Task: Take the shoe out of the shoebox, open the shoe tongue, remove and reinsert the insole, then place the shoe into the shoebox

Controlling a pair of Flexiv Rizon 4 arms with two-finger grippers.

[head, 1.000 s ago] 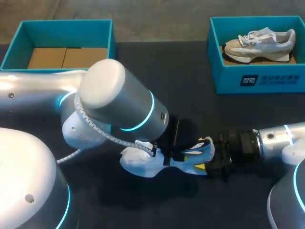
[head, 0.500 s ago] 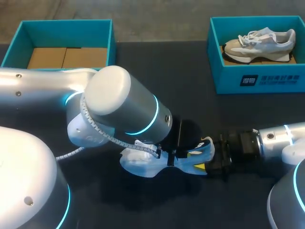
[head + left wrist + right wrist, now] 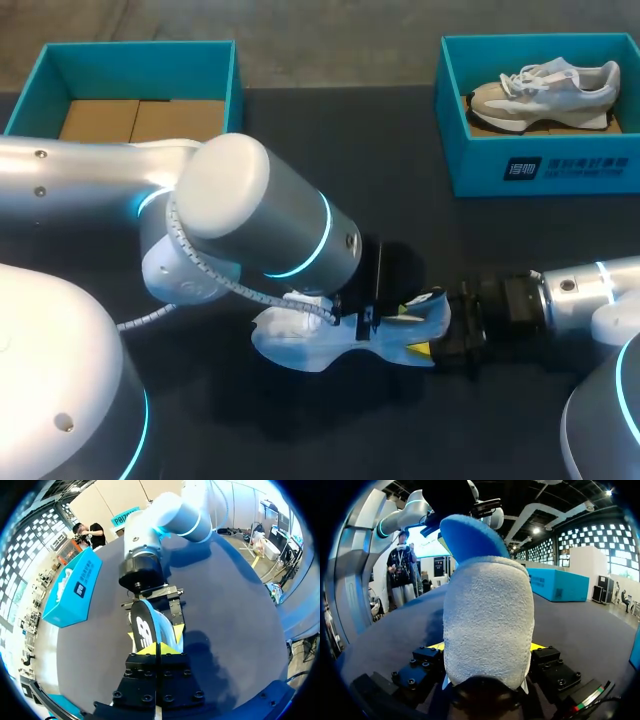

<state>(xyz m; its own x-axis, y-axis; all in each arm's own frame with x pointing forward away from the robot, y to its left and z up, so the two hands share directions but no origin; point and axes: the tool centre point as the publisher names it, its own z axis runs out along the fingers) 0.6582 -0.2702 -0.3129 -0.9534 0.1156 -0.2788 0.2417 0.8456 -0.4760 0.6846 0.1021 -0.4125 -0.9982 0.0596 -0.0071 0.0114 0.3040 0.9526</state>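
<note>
The insole (image 3: 300, 345) is over the dark counter (image 3: 420, 190), near its middle, held between both arms; the right gripper (image 3: 442, 338) pinches one end, its yellow tips pressed against the two sides; the left gripper (image 3: 368, 322) is closed on the insole's edge further along, its fingers nearly together; the shoe (image 3: 545, 88) lies on its side in the teal shoebox (image 3: 540, 165) at the far right; a second shoebox (image 3: 140, 55), far left, holds cardboard (image 3: 140, 120).

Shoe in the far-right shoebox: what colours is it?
The shoe is beige and white; the head view shows it best.
</note>
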